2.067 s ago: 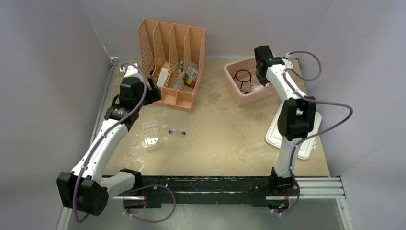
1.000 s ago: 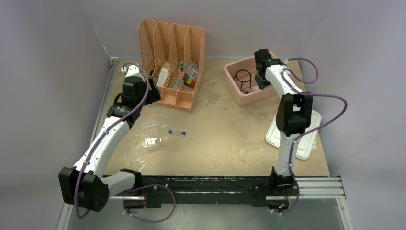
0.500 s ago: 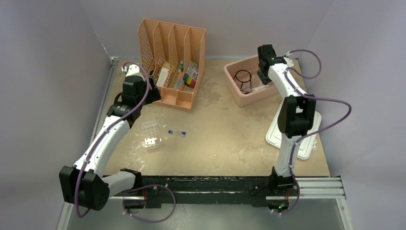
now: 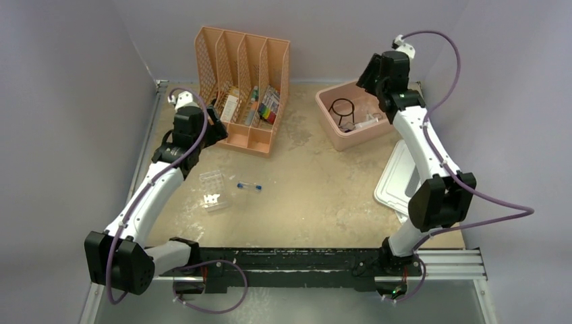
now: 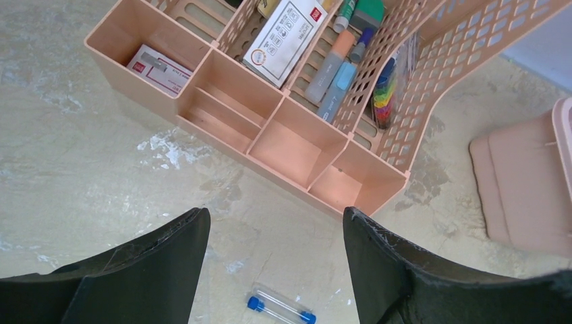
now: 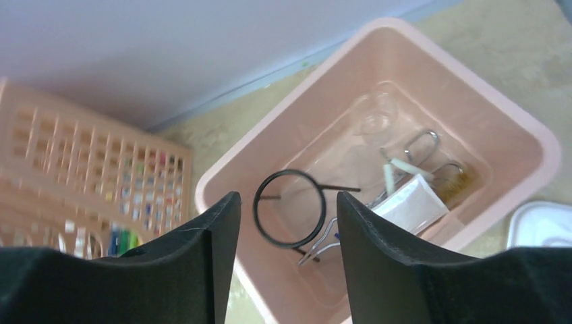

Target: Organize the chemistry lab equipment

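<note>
The left gripper (image 4: 216,128) hangs in the upper left of the top view, just in front of the peach slotted file organizer (image 4: 243,81). In the left wrist view its two black fingers (image 5: 168,263) are spread wide apart, and nothing is between them. Low in that view, between the fingers, one small blue-capped clear tube (image 5: 280,310) lies flat on the tan table (image 5: 81,155). In the top view the same tube sits near the middle left, just beside the white tube rack (image 4: 212,183), not touching it.

The right gripper (image 4: 373,75) is up high in the upper right of the top view, above the far side of the pink plastic tub (image 4: 357,140). Its fingers (image 6: 202,256) are apart too, and they pinch nothing.

Inside the tub, in the right wrist view, the black wire ring with a stem (image 6: 258,209) is at the left. A clear funnel (image 6: 378,116) lies near the top of the tub. The metal tongs (image 6: 423,140) are to the right of the middle, with a brown bristle brush (image 6: 462,179) below them and a flat white packet (image 6: 411,202) beside it.

The tub's white lid (image 4: 398,179) lies on the table at the right of the top view, partly under the right arm.
</note>
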Action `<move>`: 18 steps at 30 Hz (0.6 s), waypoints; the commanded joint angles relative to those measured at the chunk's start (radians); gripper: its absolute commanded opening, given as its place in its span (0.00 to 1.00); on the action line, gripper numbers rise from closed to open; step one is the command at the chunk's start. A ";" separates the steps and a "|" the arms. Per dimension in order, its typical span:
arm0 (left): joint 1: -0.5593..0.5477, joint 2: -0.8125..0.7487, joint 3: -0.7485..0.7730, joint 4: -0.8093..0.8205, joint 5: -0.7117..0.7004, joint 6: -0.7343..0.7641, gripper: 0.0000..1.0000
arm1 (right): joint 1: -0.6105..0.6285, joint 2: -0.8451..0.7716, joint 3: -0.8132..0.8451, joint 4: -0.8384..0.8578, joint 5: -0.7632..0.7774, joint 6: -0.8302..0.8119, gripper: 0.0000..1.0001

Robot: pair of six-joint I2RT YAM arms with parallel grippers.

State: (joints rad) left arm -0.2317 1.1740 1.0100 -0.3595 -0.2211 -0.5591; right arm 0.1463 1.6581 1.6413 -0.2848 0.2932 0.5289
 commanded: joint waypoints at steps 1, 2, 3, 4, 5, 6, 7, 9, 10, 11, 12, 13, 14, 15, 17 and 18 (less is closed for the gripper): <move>-0.004 0.005 0.011 0.035 -0.069 -0.101 0.72 | 0.057 -0.069 -0.063 0.127 -0.222 -0.255 0.58; -0.004 0.010 0.013 0.025 -0.089 -0.116 0.71 | 0.080 -0.079 -0.074 0.129 -0.248 -0.294 0.59; -0.005 0.016 0.020 0.008 -0.113 -0.133 0.71 | 0.105 -0.088 -0.085 0.128 -0.264 -0.330 0.60; -0.005 0.022 0.030 -0.012 -0.139 -0.149 0.71 | 0.143 -0.094 -0.097 0.128 -0.285 -0.375 0.60; -0.004 0.031 0.041 -0.031 -0.158 -0.163 0.71 | 0.168 -0.099 -0.112 0.130 -0.322 -0.403 0.60; -0.004 0.038 0.051 -0.049 -0.172 -0.169 0.71 | 0.191 -0.106 -0.135 0.136 -0.360 -0.421 0.60; -0.003 0.045 0.060 -0.058 -0.179 -0.177 0.71 | 0.219 -0.109 -0.150 0.142 -0.393 -0.432 0.60; -0.003 0.054 0.071 -0.070 -0.195 -0.189 0.71 | 0.272 -0.111 -0.194 0.163 -0.461 -0.440 0.60; -0.003 0.055 0.072 -0.074 -0.206 -0.197 0.70 | 0.304 -0.107 -0.214 0.170 -0.489 -0.447 0.60; -0.003 0.056 0.073 -0.078 -0.222 -0.203 0.70 | 0.340 -0.098 -0.228 0.170 -0.498 -0.461 0.60; -0.003 0.056 0.075 -0.084 -0.239 -0.208 0.69 | 0.381 -0.087 -0.245 0.166 -0.495 -0.474 0.60; -0.003 0.054 0.080 -0.091 -0.255 -0.214 0.69 | 0.416 -0.070 -0.252 0.161 -0.496 -0.484 0.61; -0.003 0.054 0.083 -0.097 -0.274 -0.217 0.69 | 0.447 -0.050 -0.258 0.153 -0.504 -0.490 0.61; -0.003 0.052 0.088 -0.105 -0.292 -0.224 0.68 | 0.474 -0.029 -0.261 0.148 -0.514 -0.495 0.62; -0.002 0.047 0.097 -0.114 -0.318 -0.231 0.68 | 0.526 0.024 -0.250 0.121 -0.533 -0.513 0.63; -0.002 0.045 0.098 -0.117 -0.325 -0.232 0.68 | 0.553 0.054 -0.238 0.100 -0.536 -0.523 0.63</move>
State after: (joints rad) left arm -0.2317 1.2362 1.0496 -0.4686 -0.4553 -0.7536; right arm 0.6216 1.6363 1.3853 -0.1665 -0.1741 0.0792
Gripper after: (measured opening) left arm 0.682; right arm 0.623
